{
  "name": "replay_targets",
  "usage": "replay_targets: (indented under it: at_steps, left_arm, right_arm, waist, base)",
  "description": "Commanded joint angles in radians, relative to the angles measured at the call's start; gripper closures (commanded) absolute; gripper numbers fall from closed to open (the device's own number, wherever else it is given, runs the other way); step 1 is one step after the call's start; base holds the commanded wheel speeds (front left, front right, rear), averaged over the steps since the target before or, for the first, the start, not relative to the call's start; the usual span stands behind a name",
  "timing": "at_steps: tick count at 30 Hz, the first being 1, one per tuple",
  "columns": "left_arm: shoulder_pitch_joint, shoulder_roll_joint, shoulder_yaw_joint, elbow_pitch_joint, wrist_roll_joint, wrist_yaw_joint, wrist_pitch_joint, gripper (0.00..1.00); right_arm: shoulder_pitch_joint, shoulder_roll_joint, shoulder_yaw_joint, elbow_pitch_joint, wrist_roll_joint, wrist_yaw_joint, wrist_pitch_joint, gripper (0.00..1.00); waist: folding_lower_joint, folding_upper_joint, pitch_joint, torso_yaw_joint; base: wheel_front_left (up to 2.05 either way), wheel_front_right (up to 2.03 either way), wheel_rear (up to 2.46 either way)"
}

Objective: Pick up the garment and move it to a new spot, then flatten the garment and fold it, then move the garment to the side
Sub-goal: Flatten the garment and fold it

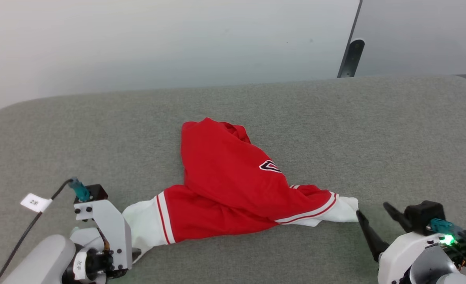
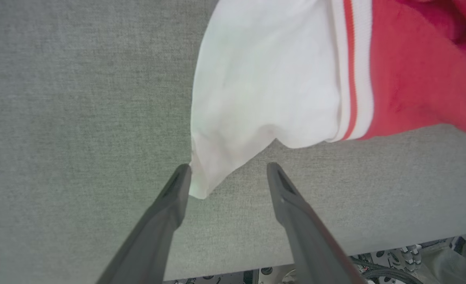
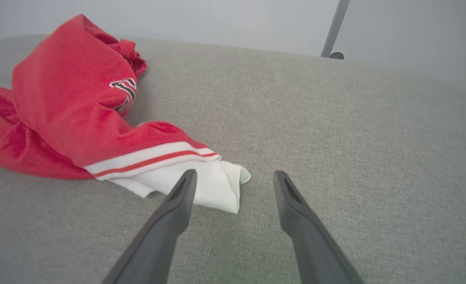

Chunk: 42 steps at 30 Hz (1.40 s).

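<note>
The garment [image 1: 225, 185] was found bunched up around the middle of the grey counter [image 1: 375, 126]. In the head view, one white-ended sleeve [image 1: 142, 225] was stretched out toward 8 o'clock and the other toward 4 o'clock. The left end effector [image 2: 228, 167] was spread wide open with nothing gripped, though the 8 o'clock cuff tip was close to one finger. The right end effector [image 3: 235, 173] was held open too, still moving toward the 4 o'clock cuff. The logo [image 1: 269, 166] was faced up.
</note>
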Motion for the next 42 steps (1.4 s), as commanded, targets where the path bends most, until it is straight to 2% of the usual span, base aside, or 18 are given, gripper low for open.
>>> replay_targets:
  at_steps: [1, 2, 3, 4, 5, 6, 19, 26, 27, 28, 34, 42]
  left_arm:
    - [-0.004, -0.005, -0.002, 0.012, 0.001, -0.012, -0.009, 0.00]
    - [-0.007, -0.013, -0.006, 0.026, -0.001, -0.016, -0.007, 0.00]
    - [-0.011, -0.018, -0.009, 0.037, -0.004, -0.023, -0.007, 0.07]
    - [-0.019, -0.022, -0.011, 0.048, -0.003, -0.029, -0.011, 0.58]
    - [-0.025, -0.028, -0.009, 0.057, -0.009, -0.037, -0.016, 0.95]
    - [-0.028, -0.035, -0.007, 0.066, -0.012, -0.043, -0.020, 1.00]
    - [-0.124, -0.095, -0.002, 0.147, -0.008, -0.092, -0.076, 1.00]
    - [-0.167, -0.122, -0.009, 0.184, -0.005, -0.124, -0.094, 1.00]
    - [-0.174, -0.128, -0.009, 0.190, -0.005, -0.128, -0.098, 1.00]
    - [-0.179, -0.133, -0.009, 0.196, -0.006, -0.132, -0.100, 1.00]
    - [-0.215, -0.144, -0.003, 0.233, -0.015, -0.152, -0.113, 1.00]
    - [-0.298, -0.118, -0.017, 0.244, 0.002, -0.169, -0.057, 1.00]
  right_arm:
    - [0.004, -0.011, 0.014, -0.001, 0.014, -0.001, 0.028, 0.00]
    - [0.000, -0.017, 0.023, -0.001, 0.026, -0.001, 0.053, 0.00]
    - [-0.005, -0.025, 0.030, -0.001, 0.030, -0.001, 0.078, 0.00]
    - [-0.014, -0.037, 0.038, -0.003, 0.033, -0.001, 0.099, 0.00]
    - [-0.024, -0.045, 0.045, -0.004, 0.038, -0.001, 0.117, 0.00]
    - [-0.032, -0.050, 0.054, -0.004, 0.045, -0.001, 0.136, 0.00]
    - [-0.175, -0.098, 0.118, 0.068, 0.085, -0.001, 0.331, 0.00]
    - [-0.228, -0.063, 0.105, 0.181, 0.113, -0.001, 0.428, 0.00]
    - [-0.233, -0.058, 0.103, 0.198, 0.119, -0.001, 0.435, 0.46]
    - [-0.239, -0.052, 0.106, 0.214, 0.124, -0.001, 0.443, 1.00]
    - [-0.286, -0.048, 0.099, 0.238, 0.199, 0.000, 0.474, 1.00]
    - [-0.355, -0.084, 0.085, 0.161, 0.315, 0.000, 0.565, 1.00]
  waist:
    - [0.0000, 0.0000, -0.001, 0.005]
    - [0.0000, 0.0000, 0.001, 0.008]
    - [0.0000, 0.0000, 0.003, 0.009]
    - [0.0000, 0.0000, 0.006, 0.011]
    - [0.0000, 0.0000, 0.010, 0.012]
    - [0.0000, 0.0000, 0.014, 0.014]
    - [0.0000, 0.0000, 0.086, 0.064]
    - [0.0000, 0.0000, 0.109, 0.098]
    - [0.0000, 0.0000, 0.111, 0.103]
    - [0.0000, 0.0000, 0.113, 0.106]
    - [0.0000, 0.0000, 0.112, 0.122]
    - [0.0000, 0.0000, 0.064, 0.111]
  base:
    - [0.00, 0.00, 0.00]
    - [0.00, 0.00, 0.00]
    - [0.00, 0.00, 0.00]
    - [0.00, 0.00, 0.00]
    - [0.00, 0.00, 0.00]
    - [0.00, 0.00, 0.00]
    - [0.00, 0.00, 0.00]
    - [0.00, 0.00, 0.00]
    - [0.00, 0.00, 0.00]
    - [0.00, 0.00, 0.00]
    - [0.00, 0.00, 0.00]
    - [0.00, 0.00, 0.00]
